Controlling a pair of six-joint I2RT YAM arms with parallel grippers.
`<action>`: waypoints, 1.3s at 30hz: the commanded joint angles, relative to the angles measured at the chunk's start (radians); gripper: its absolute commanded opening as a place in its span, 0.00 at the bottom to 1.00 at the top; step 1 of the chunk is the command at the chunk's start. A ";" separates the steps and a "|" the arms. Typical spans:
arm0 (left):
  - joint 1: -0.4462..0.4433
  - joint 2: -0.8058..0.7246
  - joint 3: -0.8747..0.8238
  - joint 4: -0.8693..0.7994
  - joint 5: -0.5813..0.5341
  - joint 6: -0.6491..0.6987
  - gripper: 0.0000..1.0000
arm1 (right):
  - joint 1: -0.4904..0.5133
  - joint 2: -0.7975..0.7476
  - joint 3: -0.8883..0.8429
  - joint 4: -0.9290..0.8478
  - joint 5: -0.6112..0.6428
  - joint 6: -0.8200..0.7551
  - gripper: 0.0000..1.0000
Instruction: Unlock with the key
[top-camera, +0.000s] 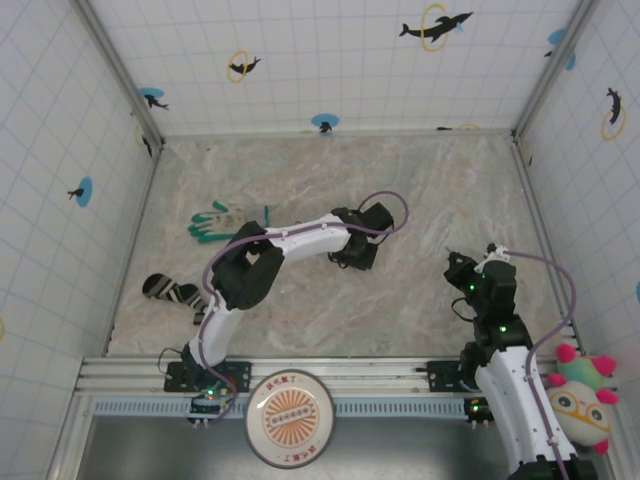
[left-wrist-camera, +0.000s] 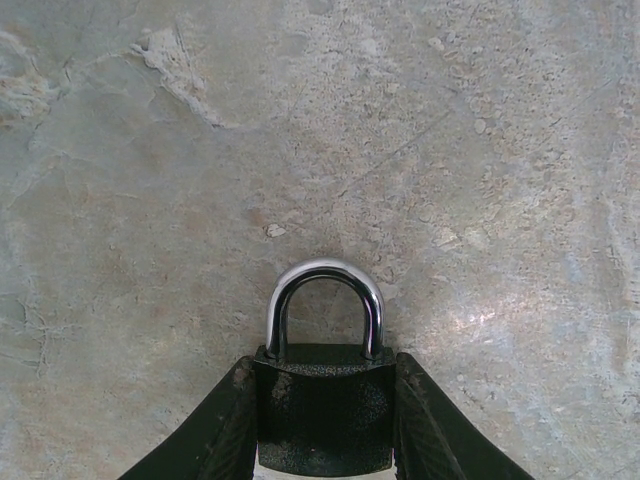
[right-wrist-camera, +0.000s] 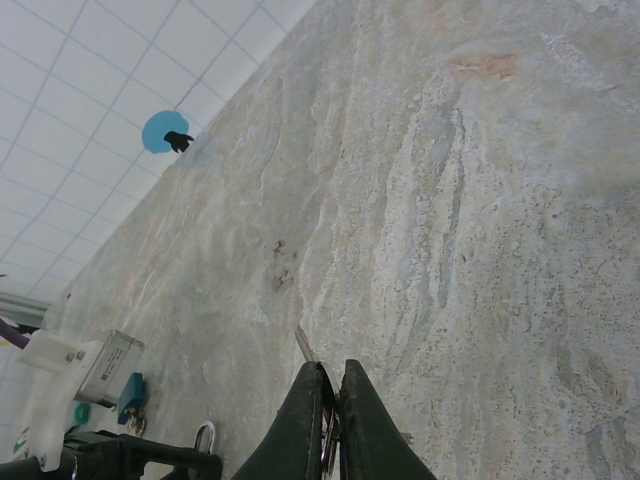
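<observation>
A black padlock (left-wrist-camera: 322, 410) with a silver shackle (left-wrist-camera: 325, 290) lies flat between the fingers of my left gripper (left-wrist-camera: 325, 365), which is shut on its body just above the stone tabletop. From above, that gripper (top-camera: 360, 243) is near the table's middle. My right gripper (right-wrist-camera: 335, 370) is shut on a small silver key (right-wrist-camera: 303, 346), whose blade sticks out past the fingertips. From above, this gripper (top-camera: 460, 268) hovers to the right of the padlock, apart from it. The right wrist view catches the padlock's shackle (right-wrist-camera: 205, 437) at the lower left, far from the key.
A green glove-like toy (top-camera: 215, 222) and a black-and-white striped object (top-camera: 170, 290) lie at the table's left. Tiled walls enclose the marble table (top-camera: 440, 190). A round plate (top-camera: 290, 418) and a plush owl (top-camera: 582, 400) sit beyond the near rail.
</observation>
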 joint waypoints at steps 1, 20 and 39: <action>0.019 0.004 -0.066 0.007 0.089 -0.011 0.10 | -0.003 0.005 -0.030 0.086 -0.037 -0.012 0.00; 0.184 -0.316 -0.182 0.260 0.128 -0.289 0.03 | 0.412 0.202 -0.103 0.625 0.094 0.009 0.00; 0.252 -0.360 -0.195 0.376 0.286 -0.621 0.04 | 0.580 0.814 -0.002 1.249 0.230 0.077 0.00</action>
